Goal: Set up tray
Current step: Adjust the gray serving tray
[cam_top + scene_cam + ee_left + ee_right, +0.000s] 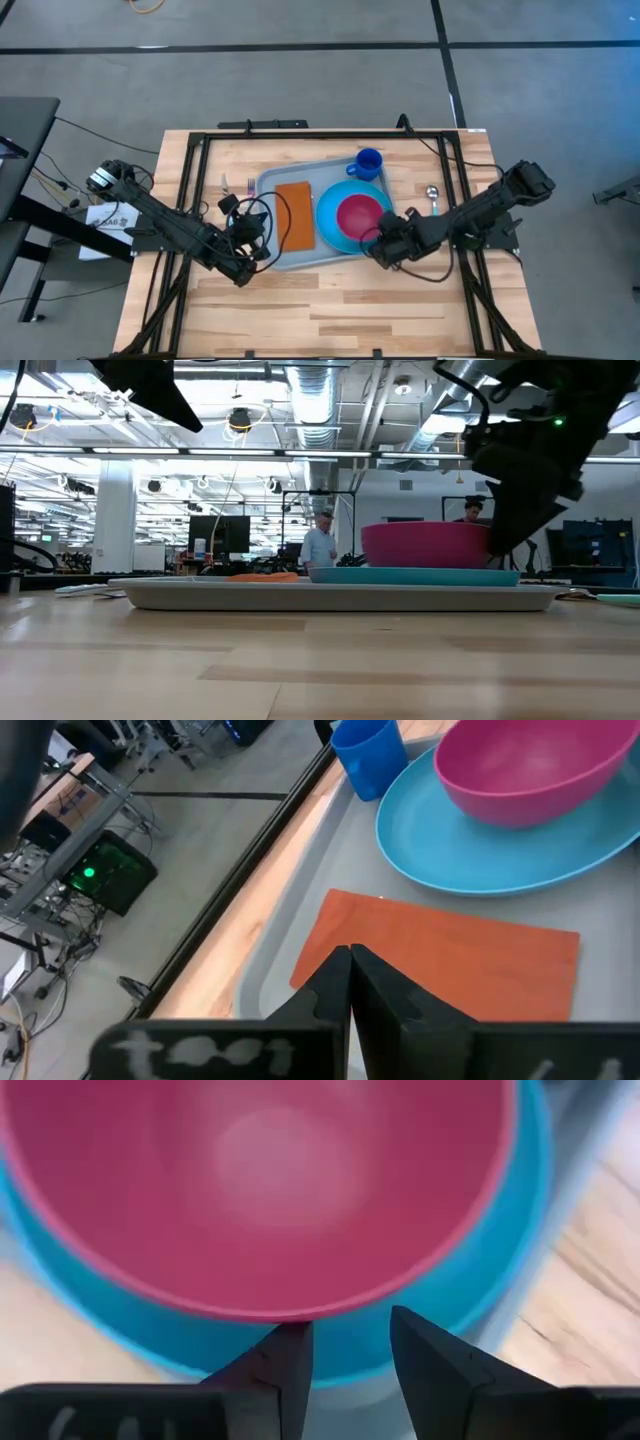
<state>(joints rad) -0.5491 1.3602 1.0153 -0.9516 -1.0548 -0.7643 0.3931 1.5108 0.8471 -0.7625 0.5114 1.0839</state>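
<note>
Tray: the large flat pale grey-blue plastic tray [290, 262] lies on the light wooden tabletop [330, 310], near the middle and toward the far edge.
On the tray: an orange-brown rectangular napkin [295, 215], a round bright-blue plate [328, 218] with a magenta bowl [360, 215] in it, and a blue cup [368, 163] at the far corner.
High view only: a metal spoon [432, 194] lies on the tabletop beside the tray's right end; a knife and a fork lie off the left end.
Low view only: the room behind, with a person [320, 543] standing far off; bowl and plate rise above the tray rim.
Left gripper [348, 958]: clenched, empty, over the tray's left edge.
Right gripper [350, 1342]: released, fingers parted at the plate's rim just beside the bowl, grasping nothing.
Writing: a white label [108, 219] by the left arm's base, unreadable.
</note>
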